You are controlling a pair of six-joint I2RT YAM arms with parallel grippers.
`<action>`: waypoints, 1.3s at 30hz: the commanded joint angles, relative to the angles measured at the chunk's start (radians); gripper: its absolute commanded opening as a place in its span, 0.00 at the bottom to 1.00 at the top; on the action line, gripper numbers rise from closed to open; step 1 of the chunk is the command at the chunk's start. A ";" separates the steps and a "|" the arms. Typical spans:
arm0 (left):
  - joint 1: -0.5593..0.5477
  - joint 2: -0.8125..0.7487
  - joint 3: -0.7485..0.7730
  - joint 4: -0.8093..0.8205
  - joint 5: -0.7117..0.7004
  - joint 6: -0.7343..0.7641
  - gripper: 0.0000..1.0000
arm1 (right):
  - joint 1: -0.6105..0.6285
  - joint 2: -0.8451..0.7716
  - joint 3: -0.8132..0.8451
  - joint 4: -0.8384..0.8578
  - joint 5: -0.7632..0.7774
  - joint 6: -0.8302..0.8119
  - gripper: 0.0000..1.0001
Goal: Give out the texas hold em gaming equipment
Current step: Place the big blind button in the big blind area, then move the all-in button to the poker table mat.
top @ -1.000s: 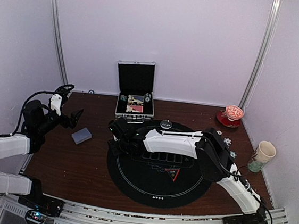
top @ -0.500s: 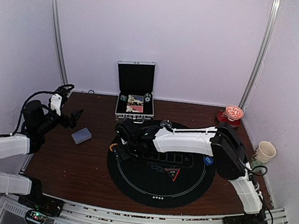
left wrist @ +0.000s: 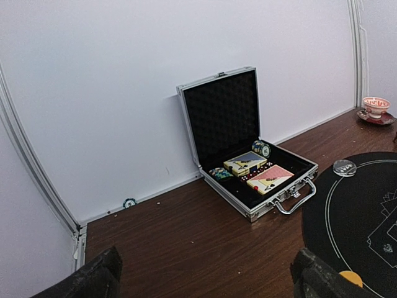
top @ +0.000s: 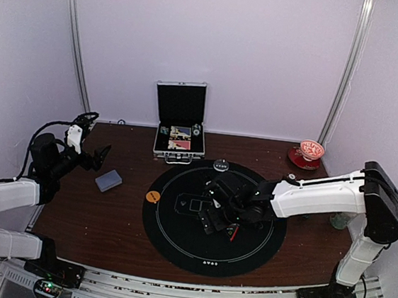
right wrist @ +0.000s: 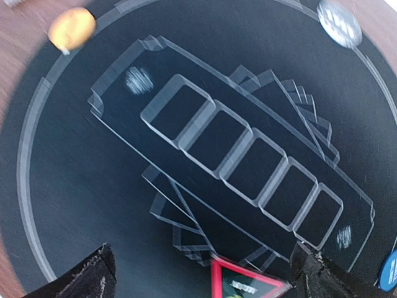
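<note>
Hovering over the black mat (top: 175,242), the right tool (top: 215,216) gapes empty; an orange button disc (top: 153,196) lies on the mat's left rim. The left tool (top: 98,156) stands spread wide near the cards (top: 109,180).

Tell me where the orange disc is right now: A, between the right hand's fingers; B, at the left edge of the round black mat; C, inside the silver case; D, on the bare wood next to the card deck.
B: the orange disc lies on the left edge of the black mat, with nothing gripping it.
</note>
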 commanded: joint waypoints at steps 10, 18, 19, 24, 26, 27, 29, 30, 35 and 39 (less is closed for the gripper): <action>0.004 -0.002 -0.010 0.048 -0.010 0.003 0.98 | -0.108 -0.017 -0.182 0.131 -0.018 0.038 1.00; 0.004 0.000 -0.010 0.048 -0.007 0.003 0.98 | -0.117 -0.072 -0.248 0.153 -0.110 0.031 1.00; 0.004 -0.001 -0.010 0.049 -0.007 0.002 0.98 | -0.119 -0.076 -0.257 0.159 -0.115 0.029 1.00; 0.003 -0.003 -0.009 0.045 -0.009 0.003 0.98 | -0.119 -0.081 -0.283 0.181 -0.135 0.024 0.96; 0.004 -0.007 -0.010 0.045 -0.010 0.004 0.98 | -0.117 -0.081 -0.294 0.196 -0.174 0.014 0.91; 0.004 -0.009 -0.010 0.045 -0.010 0.004 0.98 | -0.117 -0.081 -0.299 0.201 -0.192 0.015 0.89; 0.004 -0.009 -0.012 0.045 -0.010 0.004 0.98 | -0.114 -0.083 -0.308 0.207 -0.225 0.012 0.85; 0.004 -0.008 -0.010 0.045 -0.010 0.003 0.98 | -0.112 -0.085 -0.314 0.210 -0.236 0.009 0.84; 0.004 -0.007 -0.010 0.045 -0.009 0.004 0.98 | -0.056 -0.111 -0.343 0.214 -0.256 -0.018 0.82; 0.004 -0.007 -0.011 0.044 -0.010 0.003 0.98 | 0.008 -0.120 -0.344 0.215 -0.276 -0.037 0.81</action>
